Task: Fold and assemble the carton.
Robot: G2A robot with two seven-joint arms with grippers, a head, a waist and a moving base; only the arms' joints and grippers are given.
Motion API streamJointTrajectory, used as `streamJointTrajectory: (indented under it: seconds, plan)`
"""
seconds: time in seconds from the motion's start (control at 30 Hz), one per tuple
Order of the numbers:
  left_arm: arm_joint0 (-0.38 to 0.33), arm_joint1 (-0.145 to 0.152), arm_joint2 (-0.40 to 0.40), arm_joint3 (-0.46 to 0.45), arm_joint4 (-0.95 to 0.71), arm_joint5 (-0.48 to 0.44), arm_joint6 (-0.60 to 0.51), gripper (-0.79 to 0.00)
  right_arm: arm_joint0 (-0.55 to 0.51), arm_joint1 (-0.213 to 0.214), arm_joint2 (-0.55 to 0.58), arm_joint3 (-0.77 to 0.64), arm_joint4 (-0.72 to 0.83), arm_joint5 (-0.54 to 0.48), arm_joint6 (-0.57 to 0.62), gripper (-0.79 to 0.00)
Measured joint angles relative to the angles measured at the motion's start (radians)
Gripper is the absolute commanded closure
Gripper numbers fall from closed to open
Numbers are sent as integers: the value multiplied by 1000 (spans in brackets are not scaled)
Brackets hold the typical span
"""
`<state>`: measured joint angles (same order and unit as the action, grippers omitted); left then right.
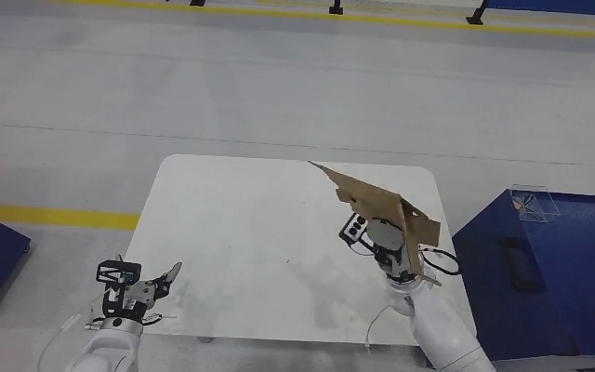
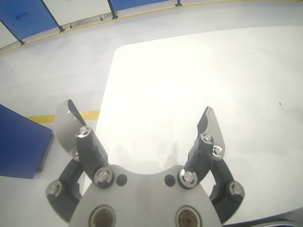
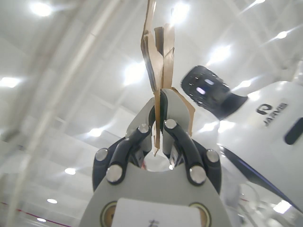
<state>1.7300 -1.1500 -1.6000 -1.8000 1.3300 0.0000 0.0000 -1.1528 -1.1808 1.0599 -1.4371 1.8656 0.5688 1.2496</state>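
Observation:
A flat brown cardboard carton (image 1: 376,198) is held up in the air over the right side of the white table (image 1: 251,242), tilted, with its flaps spread. My right gripper (image 1: 406,244) is under it, shut on its lower edge. In the right wrist view the carton (image 3: 157,57) rises edge-on from between the pinched fingers of the right gripper (image 3: 158,95), pointing up at the ceiling. My left gripper (image 1: 160,282) sits at the table's near left corner, open. In the left wrist view the left gripper (image 2: 139,113) has nothing between its spread fingers.
A blue cabinet (image 1: 530,270) with a clear plastic box (image 1: 533,201) on top stands right of the table. Another blue block (image 2: 21,142) is on the floor left of the table. Grey floor with yellow lines surrounds it.

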Motion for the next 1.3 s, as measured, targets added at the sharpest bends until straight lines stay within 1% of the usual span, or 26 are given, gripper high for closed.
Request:
streamJointTrajectory:
  seconds: [0.1,0.17,0.27,0.37,0.43,0.53,0.63,0.67,0.73,0.77,0.8,0.83,0.87,0.93,0.97,1.07,1.13,1.17,1.23,1.3]
  plan:
    - [0,0,0,0,0,0,0,-785,-2,-12,-87,33,201,152,-153,0]
    - [0,0,0,0,0,0,0,-785,-1,-21,-122,59,345,255,-255,0]
    - [0,0,0,0,0,0,0,-785,4,-34,-143,106,517,374,-374,0]
    - [0,0,0,0,0,0,0,-785,19,-45,-131,133,603,426,-426,0]
    - [0,0,0,0,0,0,0,-785,36,-50,-92,120,572,393,-393,0]
    - [0,0,0,0,0,0,0,-785,44,-51,0,63,385,260,-260,0]
    - [0,0,0,0,0,0,0,-785,43,-43,92,-2,185,98,-99,0]
    - [0,0,0,0,0,0,0,-785,47,-36,129,-20,102,28,-29,0]
    - [0,0,0,0,0,0,0,-785,56,-24,184,-21,-30,-83,81,0]
    - [0,0,0,0,0,0,0,-785,67,-14,225,-2,-117,-162,160,0]
    - [0,0,0,0,0,0,0,-785,77,-8,255,16,-179,-221,214,0]
    - [0,0,0,0,0,0,0,-785,87,-3,286,31,-237,-282,256,0]
    - [0,0,0,0,0,0,0,-785,96,3,328,32,-314,-374,285,0]
    - [0,0,0,0,0,0,0,-785,91,11,386,8,-434,-537,290,0]
    - [0,0,0,0,0,0,0,-785,78,15,418,-13,-509,-651,288,0]
    - [0,0,0,0,0,0,0,-785,39,22,488,-78,-657,-875,268,0]
    - [0,0,0,0,0,0,0,-785,8,19,537,-141,-756,-941,213,0]
    - [0,0,0,0,0,0,0,-785,-19,15,560,-188,-827,-984,163,0]
    - [0,0,0,0,0,0,0,-785,-59,9,573,-250,-929,-1055,86,0]
    - [0,0,0,0,0,0,0,-785,-97,4,563,-299,-1026,-1130,10,0]
